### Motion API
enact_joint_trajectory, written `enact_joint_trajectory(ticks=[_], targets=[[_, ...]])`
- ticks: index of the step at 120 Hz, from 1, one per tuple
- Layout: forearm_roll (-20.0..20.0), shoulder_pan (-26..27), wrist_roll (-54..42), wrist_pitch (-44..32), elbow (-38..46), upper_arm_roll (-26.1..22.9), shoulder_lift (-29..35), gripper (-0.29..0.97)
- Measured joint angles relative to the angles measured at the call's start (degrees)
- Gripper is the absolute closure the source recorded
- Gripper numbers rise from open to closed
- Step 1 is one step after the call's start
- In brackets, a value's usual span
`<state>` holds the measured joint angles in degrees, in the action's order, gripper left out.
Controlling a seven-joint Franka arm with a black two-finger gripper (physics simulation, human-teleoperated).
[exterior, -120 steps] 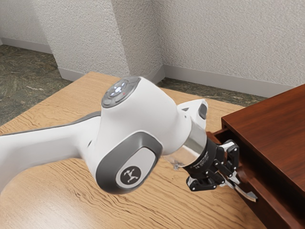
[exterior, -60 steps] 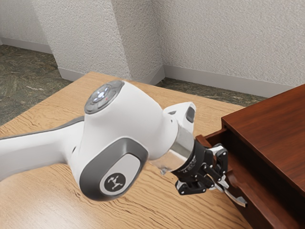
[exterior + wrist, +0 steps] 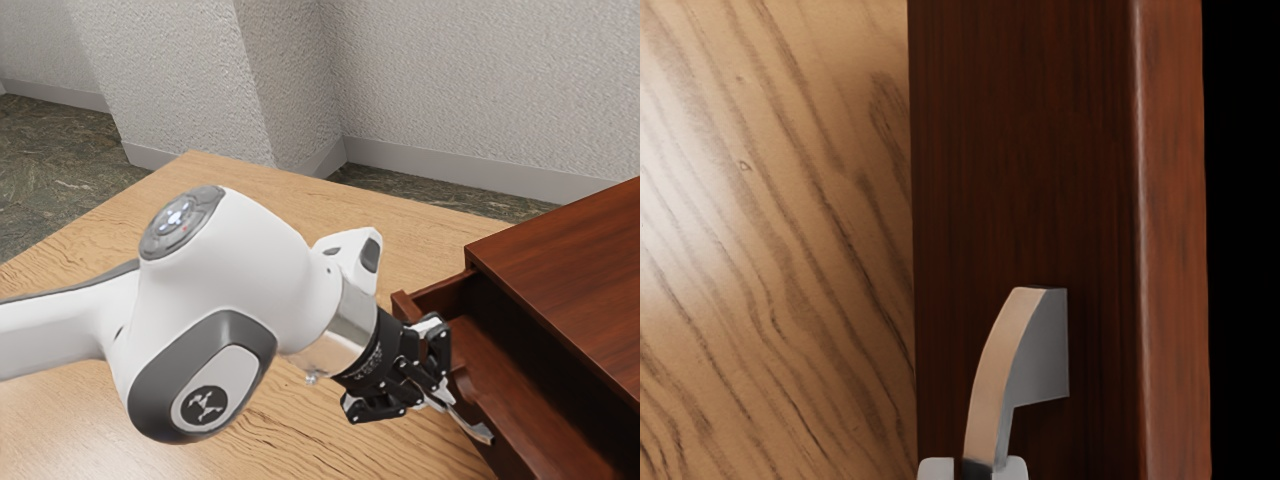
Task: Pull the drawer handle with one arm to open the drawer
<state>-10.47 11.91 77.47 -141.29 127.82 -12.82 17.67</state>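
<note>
The drawer [image 3: 432, 291] is dark reddish-brown wood, the same as the cabinet [image 3: 570, 260] that holds it. It stands partly out of the cabinet's front, toward the exterior view's left, and its inside shows under the cabinet top. The cabinet sits on the table [image 3: 200, 185] at the edge on the exterior view's right. A curved silver metal handle [image 3: 476, 429] sticks out from the drawer's front panel [image 3: 1040, 150]; in the wrist view the handle [image 3: 1022, 365] rises off the panel on a flat foot. The black gripper [image 3: 432, 390] has its fingers clamped on the handle from two sides. The white arm [image 3: 230, 300] reaches in low over the light, grained tabletop [image 3: 770, 250]. Nothing lies between the drawer and the arm.
</note>
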Motion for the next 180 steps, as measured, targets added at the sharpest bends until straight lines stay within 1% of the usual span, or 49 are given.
enact_joint_trajectory(ticks=[88, 124, 170, 180], targets=[[0.4, 0.5, 0.6, 0.9, 8.1, 0.8, 8.9, 0.79], [-0.8, 0.4, 0.7, 1.4, 11.5, 0.8, 13.4, 0.79], [-1.5, 0.3, 0.7, 2.1, 13.8, 0.9, 16.7, 0.79], [-1.6, 1.0, 0.6, 2.3, 13.8, 1.6, 16.9, 0.79]])
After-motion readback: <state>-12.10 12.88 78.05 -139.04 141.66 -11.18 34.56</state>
